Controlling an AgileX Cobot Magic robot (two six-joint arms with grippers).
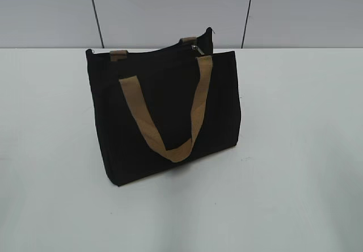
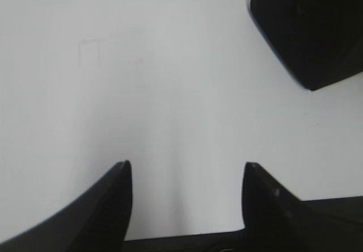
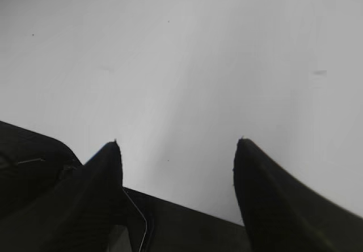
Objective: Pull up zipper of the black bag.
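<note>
From my exterior feed I see neither arm. The black bag (image 1: 164, 116) hides its own far side and interior, and the second tan handle (image 1: 188, 40) shows only as a stub above the bag's top edge. The zipper (image 1: 170, 49) is too thin against the black fabric to tell whether it is closed; only its pull (image 1: 194, 48) glints. In the left wrist view the bag (image 2: 317, 30) is cropped by the frame corner and blurred.
</note>
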